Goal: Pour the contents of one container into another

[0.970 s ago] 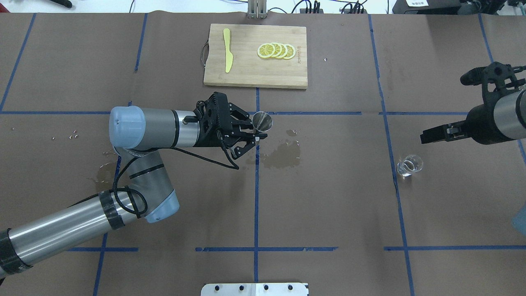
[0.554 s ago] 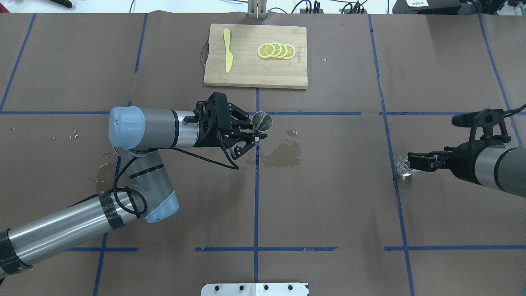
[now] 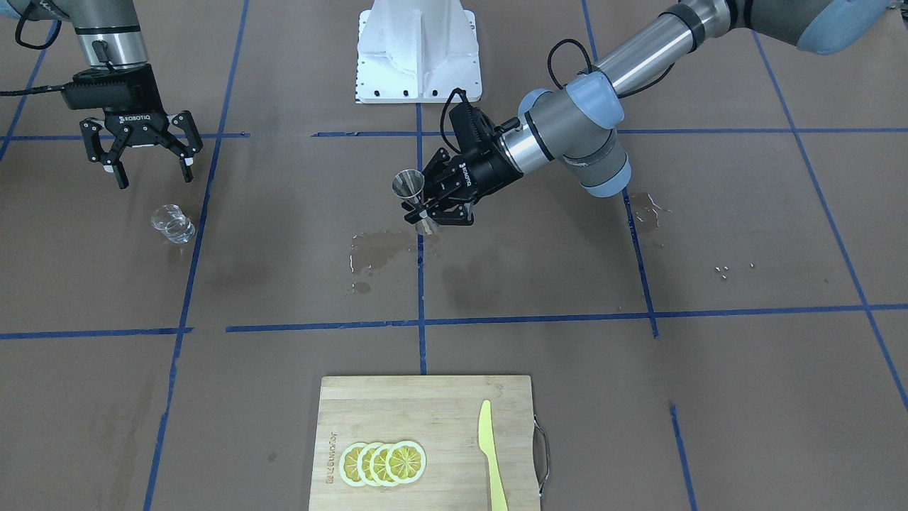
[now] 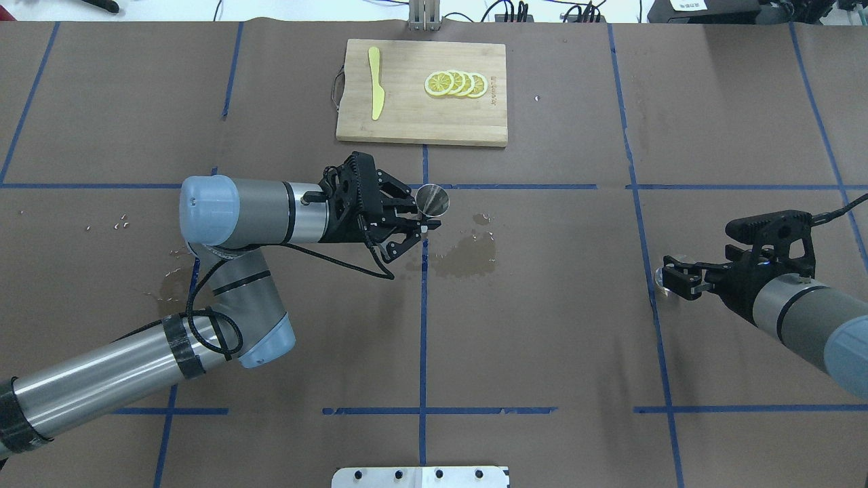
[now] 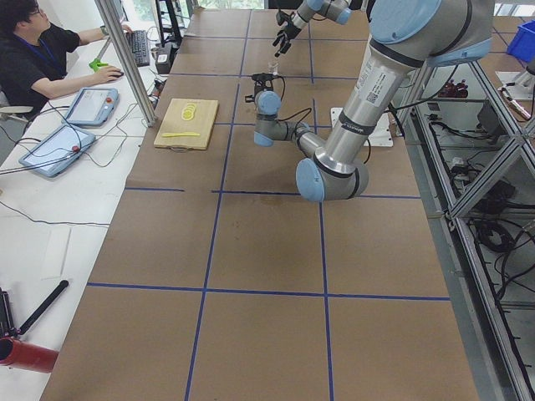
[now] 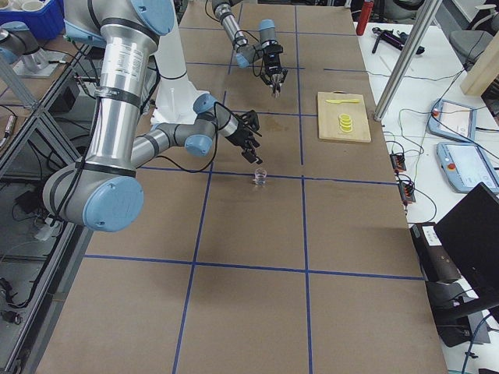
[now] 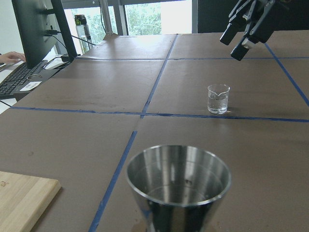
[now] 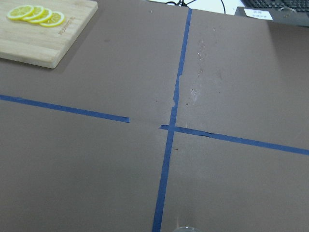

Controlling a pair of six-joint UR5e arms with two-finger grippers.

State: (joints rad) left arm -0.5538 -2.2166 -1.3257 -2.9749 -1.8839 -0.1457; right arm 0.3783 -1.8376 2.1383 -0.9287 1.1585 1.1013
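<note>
right pincer (image 3: 154,177) wide open, empty, hung above glass cup (image 3: 172,223); cup stood upright on desk (image 3: 567,284), just forward of it; left pincer (image 3: 428,213) gripped jigger (image 3: 409,186) upright, well apart; right arm was nearer

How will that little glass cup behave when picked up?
Probably slippery: the glass cup is smooth and rounded. Likely fragile, being clear glass, so the open right claw should squeeze gently. Short and squat, it seems unlikely to tip.

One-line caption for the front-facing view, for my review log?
Left hand holds the steel jigger upright above the table while the open right hand hangs near the glass cup.
</note>
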